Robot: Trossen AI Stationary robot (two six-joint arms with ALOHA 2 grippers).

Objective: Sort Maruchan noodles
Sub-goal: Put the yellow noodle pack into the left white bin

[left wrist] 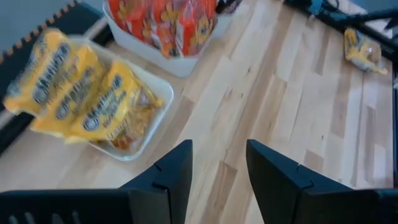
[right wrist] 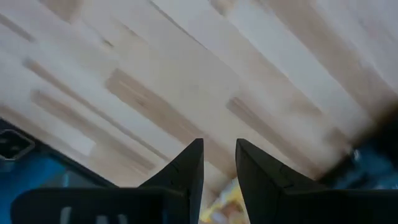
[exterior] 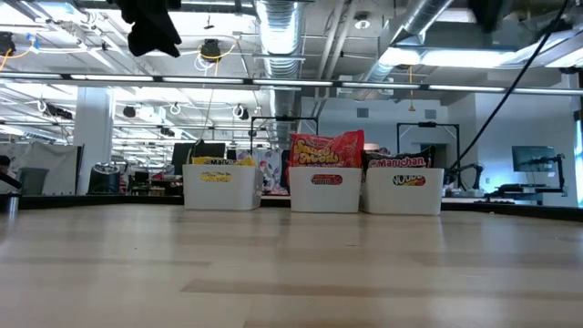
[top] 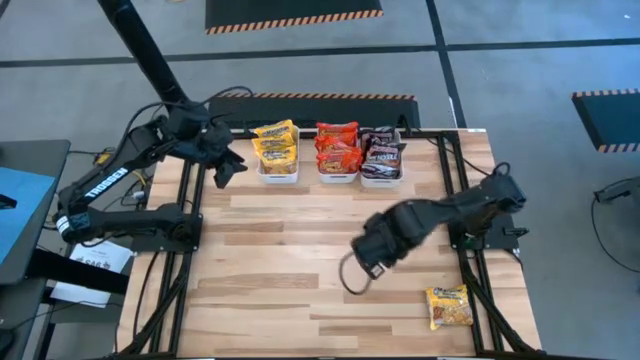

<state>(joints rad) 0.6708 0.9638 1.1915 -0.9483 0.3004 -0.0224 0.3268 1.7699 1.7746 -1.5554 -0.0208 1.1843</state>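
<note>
We find the sorting nearly complete. Three white bins stand side by side along the far edge of the counter (top: 300, 250): the yellow-packet bin (top: 277, 170) toward the far left, the red-packet bin (top: 338, 173) in the middle, and the dark-packet bin (top: 381, 175) just beside it. Each holds Maruchan noodles of one colour only, stacked on edge so the labels show above the rims in the low view. We judge this grouping to be the purpose of the task.

One stray yellow packet (top: 449, 306) lies flat near the near right corner of the counter, well apart from the bins. It is the only packet we see outside a bin, and it belongs with the yellow ones at the opposite end of the row.

The right end effector (top: 365, 268) hangs above the bare middle of the counter, toward the near side, short of the stray packet. Its fingers stand slightly apart with nothing between them; in its wrist view a sliver of yellow wrapper shows beyond the tips. We judge it is placed to go for that packet, and it would have to travel toward the near right corner and descend.

The left end effector (top: 228, 165) hovers at the far left, just beside the yellow-packet bin. Its fingers are parted and empty, and we judge it is waiting.
</note>
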